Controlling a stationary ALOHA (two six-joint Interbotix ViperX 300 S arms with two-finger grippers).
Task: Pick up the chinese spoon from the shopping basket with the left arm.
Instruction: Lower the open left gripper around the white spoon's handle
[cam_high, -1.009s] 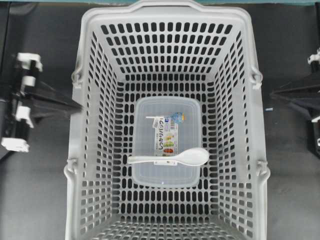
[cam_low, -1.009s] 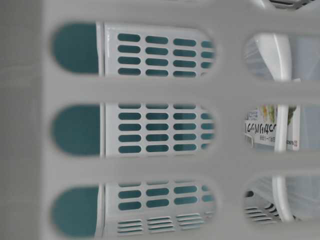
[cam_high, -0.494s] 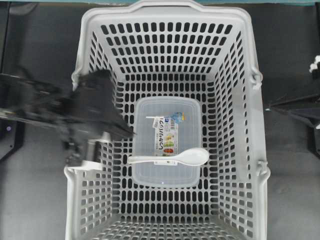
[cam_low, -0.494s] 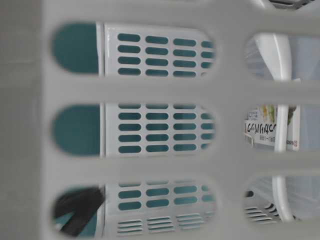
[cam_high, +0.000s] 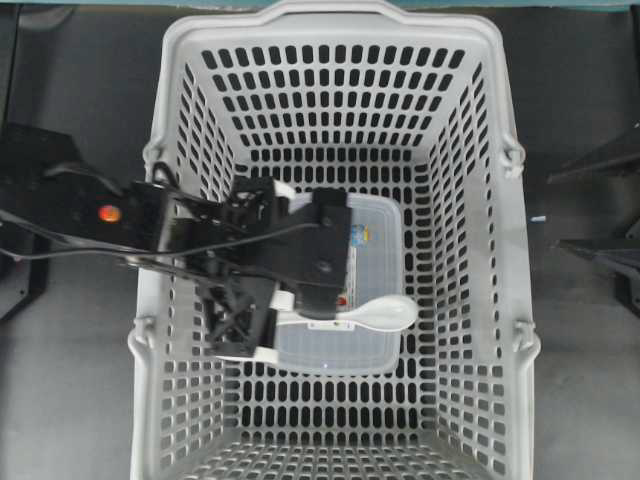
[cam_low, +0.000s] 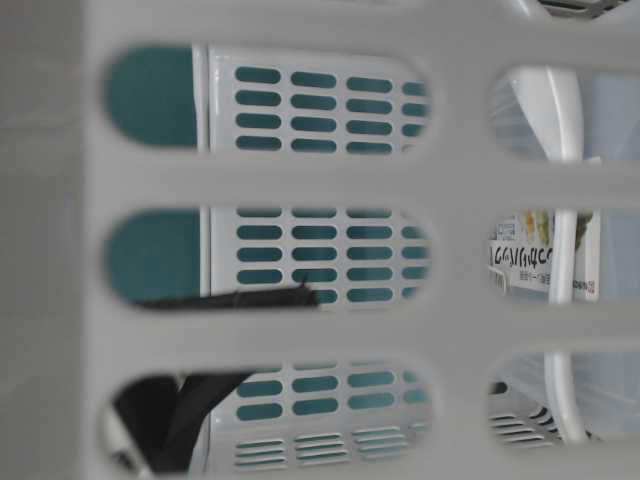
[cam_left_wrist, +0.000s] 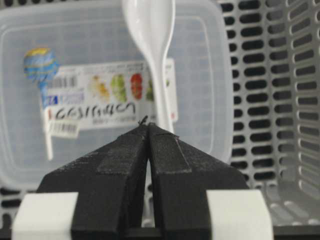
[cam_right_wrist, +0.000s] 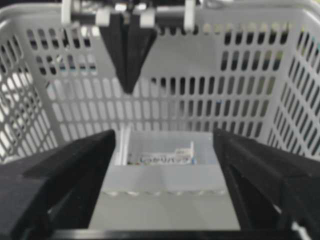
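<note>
In the left wrist view the left gripper fills the near foreground, its jaws pressed together with nothing between them, and their tips cover the end of the chinese spoon's handle. Whether they touch it cannot be told. The spoon lies on the lid of a clear food box, bowl at the far end and cut off by the top edge of that view. The box's near edge is hidden behind the gripper.

From overhead, the left arm reaches over the left wall of the shopping basket and hides the left part of the box and most of the spoon's handle; only the bowl and a short stretch of handle show. The basket's near end runs off the bottom edge.

The table-level view is almost wholly blocked by the blurred basket wall; through its slots dark arm parts and the box label appear.

The right gripper stands with jaws wide apart, outside the basket on the right; overhead it is cut by the right edge, over the dark tabletop.
</note>
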